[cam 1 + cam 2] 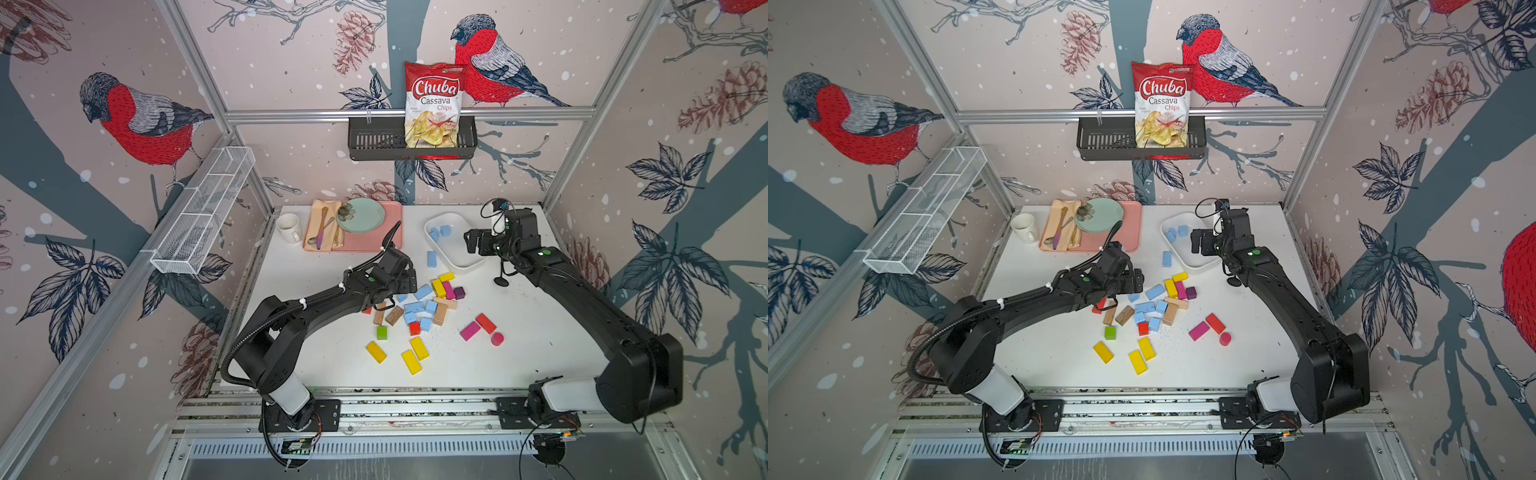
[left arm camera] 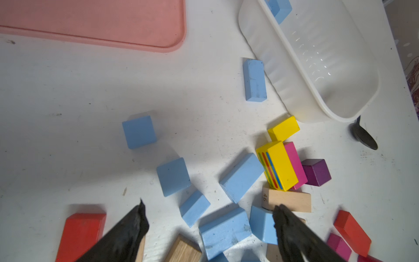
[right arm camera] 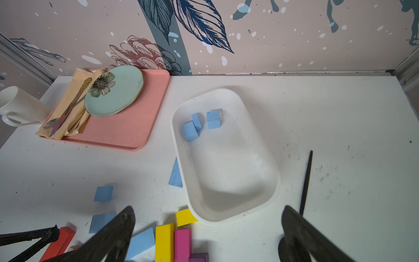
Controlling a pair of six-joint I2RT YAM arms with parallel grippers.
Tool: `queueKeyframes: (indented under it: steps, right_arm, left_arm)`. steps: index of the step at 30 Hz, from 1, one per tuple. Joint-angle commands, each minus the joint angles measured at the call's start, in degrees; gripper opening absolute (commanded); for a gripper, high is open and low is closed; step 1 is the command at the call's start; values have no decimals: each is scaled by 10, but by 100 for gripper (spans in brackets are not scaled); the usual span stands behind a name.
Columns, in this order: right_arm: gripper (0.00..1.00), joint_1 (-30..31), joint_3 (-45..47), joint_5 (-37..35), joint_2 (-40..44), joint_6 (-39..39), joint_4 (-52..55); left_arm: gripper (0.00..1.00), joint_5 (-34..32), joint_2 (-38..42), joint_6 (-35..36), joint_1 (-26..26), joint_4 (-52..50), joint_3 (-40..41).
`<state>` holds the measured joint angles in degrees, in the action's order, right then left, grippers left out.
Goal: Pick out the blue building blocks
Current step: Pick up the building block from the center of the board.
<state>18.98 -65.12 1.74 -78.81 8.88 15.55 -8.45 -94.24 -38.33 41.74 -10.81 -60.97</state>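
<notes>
Our left gripper (image 2: pixel 209 205) hangs low over the pile with its two fingers spread wide. Nothing is in it yet. Between the fingers lie some of the blue blocks (image 2: pixel 223 229), packed close and leaning on each other. One finger tip is right by a plain wood block (image 2: pixel 288 200). So we think it best to pick just one blue block, come straight down around it and squeeze slowly, or the wood one may get pushed along too. More blue ones lie apart on the table (image 2: pixel 68 113), and one bar (image 2: pixel 254 79) sits just beside the white tub (image 3: pixel 231 163). Our right gripper (image 3: pixel 208 208) hangs over the tub, spread wide and empty, and three blue blocks (image 3: pixel 213 119) are inside already.
</notes>
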Motion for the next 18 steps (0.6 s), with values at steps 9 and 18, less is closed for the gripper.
queueKeyframes:
  steps: [9,18]
  right_arm:
    - [100,-1,16,1,-4,-7,-10]
    - [100,0,16,2,-17,-10,-10]
  left_arm:
    - [77,-57,-64,-40,1,-11,-20]
    - [65,-83,-101,-36,0,-17,-41]
